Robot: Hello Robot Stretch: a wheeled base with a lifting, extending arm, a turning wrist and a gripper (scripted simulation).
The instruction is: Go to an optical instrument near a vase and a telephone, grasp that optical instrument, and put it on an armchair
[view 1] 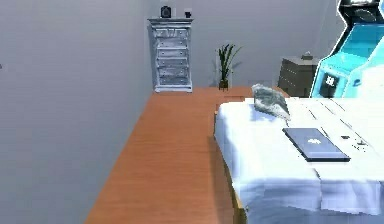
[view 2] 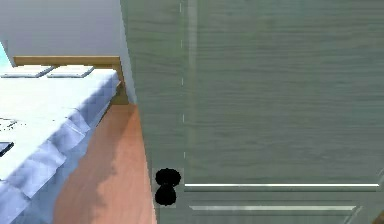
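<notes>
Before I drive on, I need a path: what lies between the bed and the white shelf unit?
Bare wooden floor, in the forward view, runs from the bed to the shelf unit; a potted plant stands beside it.

floor strip [view 1: 160, 150] open ahead, bed [view 1: 270, 155] at fwd view's rt, door [view 2: 260, 90] close arm-side

laptop [view 1: 316, 143] lies on the bed [view 1: 258, 152], shelf unit [view 1: 171, 57] far behind.

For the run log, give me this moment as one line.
place: bedroom | ahead: bed with laptop, white shelf unit, potted plant | arm side: door with black knob | stage: likely navigating
</notes>
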